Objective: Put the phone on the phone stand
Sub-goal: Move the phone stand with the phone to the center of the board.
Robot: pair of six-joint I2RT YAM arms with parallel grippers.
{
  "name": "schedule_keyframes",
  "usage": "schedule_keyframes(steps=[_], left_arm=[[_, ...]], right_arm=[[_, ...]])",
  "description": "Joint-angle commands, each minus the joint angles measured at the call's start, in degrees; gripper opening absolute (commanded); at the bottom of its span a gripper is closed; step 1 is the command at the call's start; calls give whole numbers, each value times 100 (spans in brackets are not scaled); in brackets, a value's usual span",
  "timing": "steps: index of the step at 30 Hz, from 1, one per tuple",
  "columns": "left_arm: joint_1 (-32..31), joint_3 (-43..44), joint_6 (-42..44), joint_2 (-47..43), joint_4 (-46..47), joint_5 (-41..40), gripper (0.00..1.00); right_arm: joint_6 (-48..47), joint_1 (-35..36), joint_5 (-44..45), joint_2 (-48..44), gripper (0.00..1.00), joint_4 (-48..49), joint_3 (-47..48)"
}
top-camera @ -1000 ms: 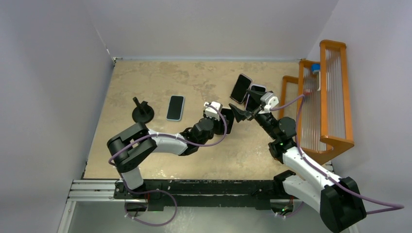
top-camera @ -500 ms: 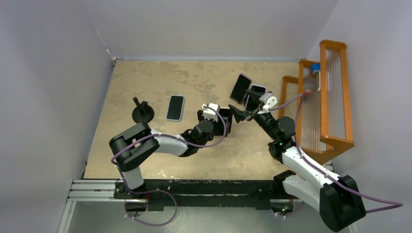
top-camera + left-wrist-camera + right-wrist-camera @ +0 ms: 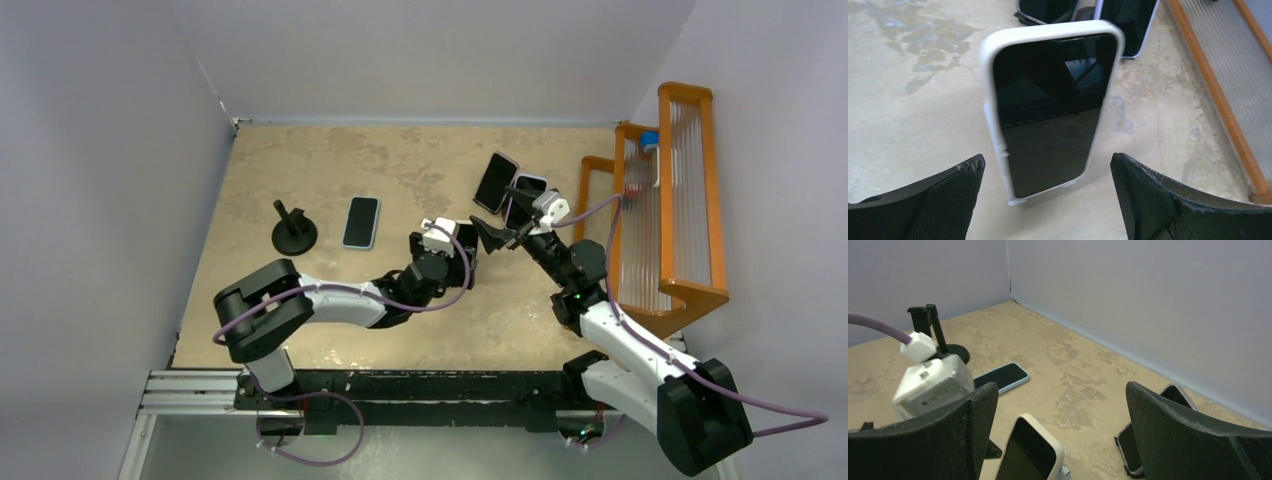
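Left tool [image 3: 1045,162]: we are holding it wide open, arm stretched low.
Right tool [image 3: 1062,389]: we are holding it open.

The table [image 3: 320,170] is sandy beige, mottled with darker tan and grey patches like stone. The upright phone [image 3: 1050,107] has a glossy black screen in a white case. The phone lying flat [image 3: 361,221] is black-faced too, but edged in pale blue. The round-based phone stand [image 3: 293,232] is plain black. The left arm [image 3: 340,298] and right arm [image 3: 625,345] mix white shells with black joints, and a purple cable [image 3: 878,325] runs to the wrist. The left gripper's fingers [image 3: 943,200] are matte black, finely textured, scuffed pale along the edges. The walls [image 3: 450,50] are a pale lavender-grey. The rack [image 3: 690,292] is orange wood around ribbed translucent panels, with a small blue object [image 3: 650,139] on it.
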Motion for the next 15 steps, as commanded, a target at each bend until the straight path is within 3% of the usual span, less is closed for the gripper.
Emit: schedule_keyframes(steps=[1,15], left_arm=[[-188,889,-599,448,-923,-344,95],[-293,1531,-1121,1089,-1764,-605,97]], right_arm=[[-49,-12,-87,-47,99,339,-16],[-62,-13,-114,-141,99,348,-51]])
